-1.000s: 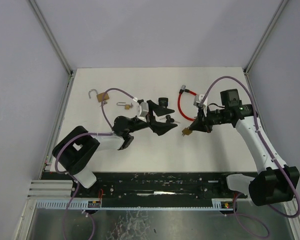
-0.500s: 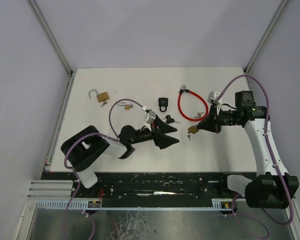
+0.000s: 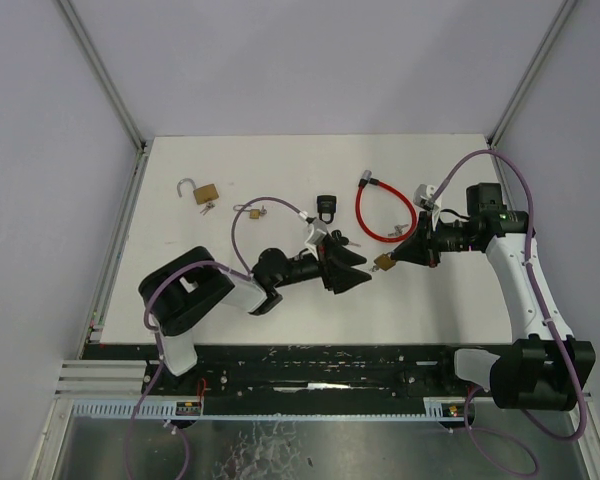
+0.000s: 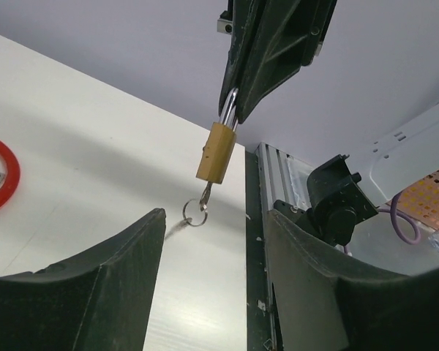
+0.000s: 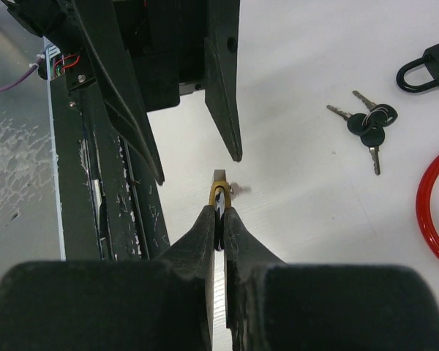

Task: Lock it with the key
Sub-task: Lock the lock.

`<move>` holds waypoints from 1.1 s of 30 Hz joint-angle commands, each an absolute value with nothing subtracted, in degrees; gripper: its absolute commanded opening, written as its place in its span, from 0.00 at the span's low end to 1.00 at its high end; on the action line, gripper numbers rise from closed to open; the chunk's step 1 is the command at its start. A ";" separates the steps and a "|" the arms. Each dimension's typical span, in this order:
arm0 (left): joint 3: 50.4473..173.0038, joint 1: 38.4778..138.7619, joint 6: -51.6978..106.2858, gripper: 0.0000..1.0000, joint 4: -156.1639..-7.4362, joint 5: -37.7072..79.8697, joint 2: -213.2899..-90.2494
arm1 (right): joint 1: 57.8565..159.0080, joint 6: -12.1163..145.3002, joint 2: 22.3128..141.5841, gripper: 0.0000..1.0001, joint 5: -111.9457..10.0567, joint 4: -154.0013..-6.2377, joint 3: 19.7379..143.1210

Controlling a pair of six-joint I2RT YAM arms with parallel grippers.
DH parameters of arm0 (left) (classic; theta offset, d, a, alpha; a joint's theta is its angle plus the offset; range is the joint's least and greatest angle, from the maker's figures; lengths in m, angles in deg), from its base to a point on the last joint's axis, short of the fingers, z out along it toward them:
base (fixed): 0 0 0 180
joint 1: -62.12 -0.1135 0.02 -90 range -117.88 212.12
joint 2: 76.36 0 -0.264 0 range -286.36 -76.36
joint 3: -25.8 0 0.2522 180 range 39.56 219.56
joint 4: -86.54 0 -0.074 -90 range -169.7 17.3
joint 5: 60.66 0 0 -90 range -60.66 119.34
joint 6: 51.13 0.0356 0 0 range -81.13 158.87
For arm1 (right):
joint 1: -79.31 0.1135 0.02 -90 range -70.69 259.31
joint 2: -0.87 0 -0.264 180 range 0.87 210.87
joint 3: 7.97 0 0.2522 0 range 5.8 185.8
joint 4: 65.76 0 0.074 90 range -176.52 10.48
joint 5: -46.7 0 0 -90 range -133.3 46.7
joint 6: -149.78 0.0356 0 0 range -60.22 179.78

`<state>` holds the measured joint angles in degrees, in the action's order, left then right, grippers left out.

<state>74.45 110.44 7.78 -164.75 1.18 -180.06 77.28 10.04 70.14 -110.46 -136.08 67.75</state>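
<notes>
We see the right claw (image 5: 218, 212) clamped on the shackle of the brass padlock (image 4: 216, 152), hanging it clear of the worktop (image 3: 280, 170) with the key (image 4: 205, 194) pointing down from its base. Meanwhile the left claw (image 4: 214, 219) stands apart, facing that key, presumably to grip and turn it.

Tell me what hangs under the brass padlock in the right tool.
A key sticks out below the brass padlock, a small ring hanging from it. The key's blade is hidden inside the body; the right tool covers the shackle's top.
</notes>
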 commanded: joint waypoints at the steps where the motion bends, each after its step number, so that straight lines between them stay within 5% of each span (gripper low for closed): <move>1: 78.13 112.08 9.48 0.55 -162.62 1.39 -182.44 | 77.11 9.16 70.04 0.00 -114.32 -136.29 67.76; 16: 82.54 112.78 11.97 0.44 -155.44 2.68 -184.61 | 77.11 8.97 70.48 0.00 -115.11 -136.38 67.06; 29: 83.56 112.66 12.46 0.20 -155.43 0.27 -185.26 | 77.11 8.18 70.32 0.00 -114.79 -136.74 66.88; 33: 82.26 112.36 12.46 0.00 -159.37 -2.57 -185.29 | 77.11 8.86 69.30 0.00 -112.68 -135.39 67.01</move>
